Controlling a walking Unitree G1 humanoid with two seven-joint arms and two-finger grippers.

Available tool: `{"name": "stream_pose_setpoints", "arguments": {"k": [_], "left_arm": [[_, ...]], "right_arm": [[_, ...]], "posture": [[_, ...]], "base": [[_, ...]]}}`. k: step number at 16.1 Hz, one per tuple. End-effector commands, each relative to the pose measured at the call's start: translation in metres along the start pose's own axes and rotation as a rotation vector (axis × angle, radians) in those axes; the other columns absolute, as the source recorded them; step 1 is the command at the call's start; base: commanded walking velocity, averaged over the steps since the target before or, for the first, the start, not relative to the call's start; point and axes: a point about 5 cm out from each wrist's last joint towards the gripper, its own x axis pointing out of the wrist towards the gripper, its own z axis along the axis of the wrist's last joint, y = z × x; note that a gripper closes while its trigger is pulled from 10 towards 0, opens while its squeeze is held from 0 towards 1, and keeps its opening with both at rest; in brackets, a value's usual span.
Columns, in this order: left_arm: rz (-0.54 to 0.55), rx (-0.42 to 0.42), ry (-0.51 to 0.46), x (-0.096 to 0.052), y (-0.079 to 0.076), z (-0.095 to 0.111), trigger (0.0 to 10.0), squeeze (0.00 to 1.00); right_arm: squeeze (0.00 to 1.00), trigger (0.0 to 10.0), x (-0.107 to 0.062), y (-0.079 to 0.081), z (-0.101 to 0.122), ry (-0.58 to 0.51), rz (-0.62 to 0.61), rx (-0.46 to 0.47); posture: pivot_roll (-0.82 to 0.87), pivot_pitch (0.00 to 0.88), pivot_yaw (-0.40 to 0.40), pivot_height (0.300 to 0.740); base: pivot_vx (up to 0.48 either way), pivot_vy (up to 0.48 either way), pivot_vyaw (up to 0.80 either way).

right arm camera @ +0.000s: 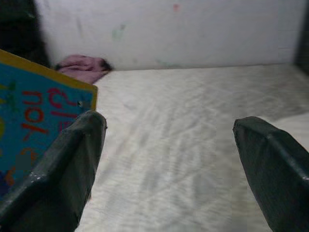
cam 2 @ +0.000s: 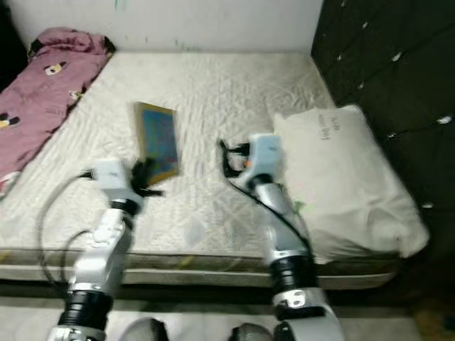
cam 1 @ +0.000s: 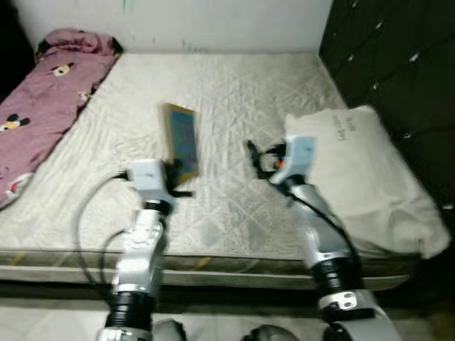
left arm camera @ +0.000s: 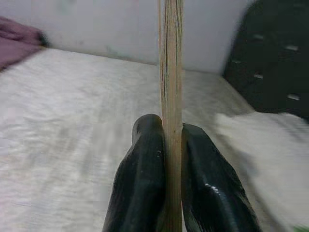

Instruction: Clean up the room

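A thin blue book (cam 1: 182, 140) with a yellow border stands lifted over the white mattress (cam 1: 234, 92), held by its lower edge. My left gripper (cam 1: 178, 176) is shut on it; in the left wrist view the book's edge (left arm camera: 170, 72) rises between the two black fingers (left arm camera: 145, 183). My right gripper (cam 1: 257, 160) hovers open over the mattress just right of the book, with nothing between its fingers (right arm camera: 72, 169). In the right wrist view the book's cover (right arm camera: 34, 116) with red letters shows beside one finger.
A white pillow (cam 1: 362, 170) lies at the mattress's right side, against a dark padded headboard (cam 1: 398, 64). A pink patterned blanket (cam 1: 43, 99) lies bunched along the left edge. A white wall (cam 1: 178, 21) runs behind the bed.
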Motion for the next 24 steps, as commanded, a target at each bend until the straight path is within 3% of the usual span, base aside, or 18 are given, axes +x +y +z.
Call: {"name": "stream_pose_setpoints", "arguments": {"k": [1,5,13,24], "left_arm": [[0.015,0.016,-0.051,0.0013,0.0052,0.0126,10.0,0.00],[0.031,0.016,-0.069,0.0014,0.0052,0.0137,10.0,0.00],[-0.036,-0.009,-0.084,-0.0003,0.0003,0.0148,10.0,0.00],[-0.041,-0.019,-0.082,-0.0001,0.0012,0.0147,10.0,0.00]], "right_arm": [[0.00,10.0,0.0029,0.0084,0.0018,-0.001,0.024,0.011],[0.00,10.0,0.0029,0.0080,0.0016,0.000,0.022,0.008],[0.00,10.0,0.0029,0.0074,0.0021,-0.001,0.020,0.020],[0.00,10.0,0.0039,0.0057,0.0032,-0.003,0.017,0.019]], "posture": [[-0.08,0.000,0.022,0.740],[-0.08,0.000,0.021,0.740],[-0.08,0.000,0.019,0.740],[-0.08,0.000,0.020,0.740]], "base": [[0.000,-0.480,0.00],[0.000,-0.206,0.00],[0.000,0.000,0.00],[0.250,0.000,-0.09]]}}
